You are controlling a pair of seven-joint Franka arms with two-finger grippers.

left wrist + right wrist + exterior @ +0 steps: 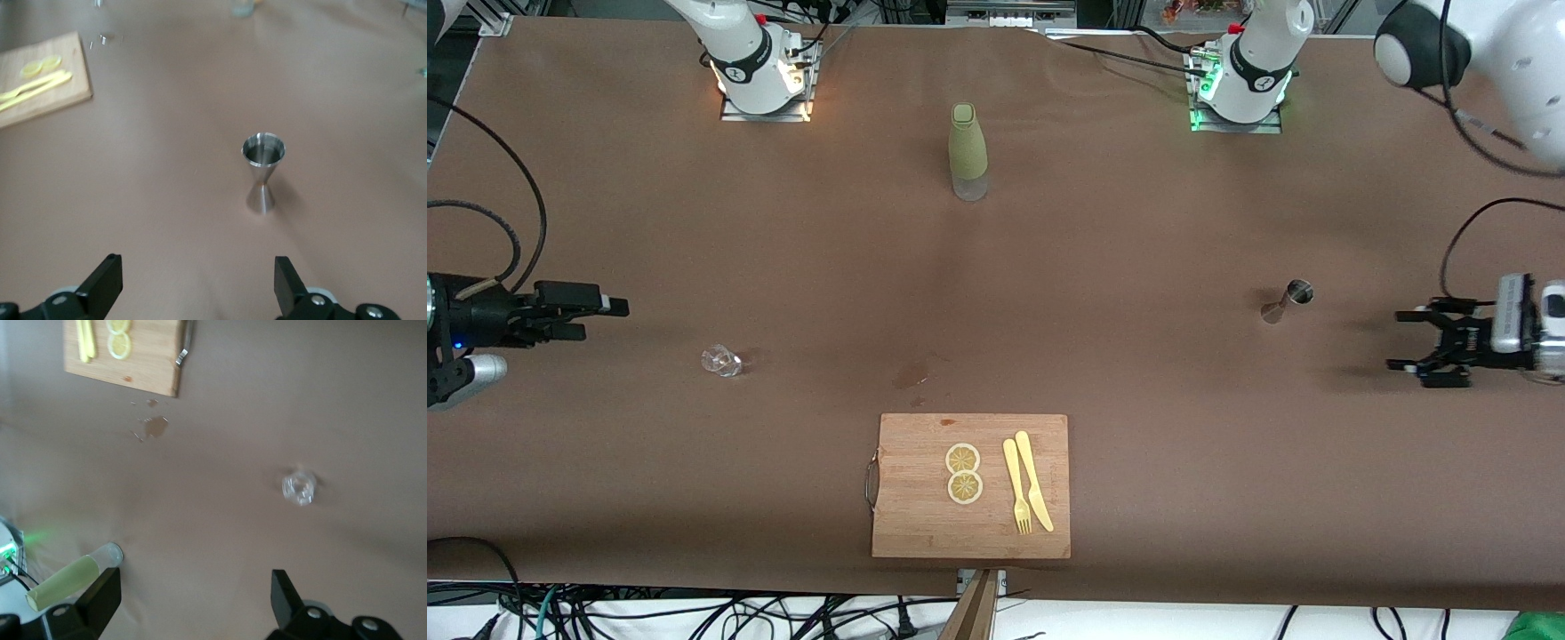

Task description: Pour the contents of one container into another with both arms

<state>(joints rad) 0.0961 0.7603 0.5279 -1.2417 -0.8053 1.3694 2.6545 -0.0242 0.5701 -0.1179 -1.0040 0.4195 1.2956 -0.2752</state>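
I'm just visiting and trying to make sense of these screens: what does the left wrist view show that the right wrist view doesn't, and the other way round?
Only the left wrist view shows the steel jigger, standing upright ahead of the open left gripper.

Only the right wrist view shows the whole clear glass cup, the whole olive-green bottle and the open right gripper.

Both show the brown table, and the cutting board with lemon slices.

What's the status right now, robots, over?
Left gripper open, empty, beside jigger. Right gripper open, empty, high above table. Both containers upright, untouched. Nothing in the way.
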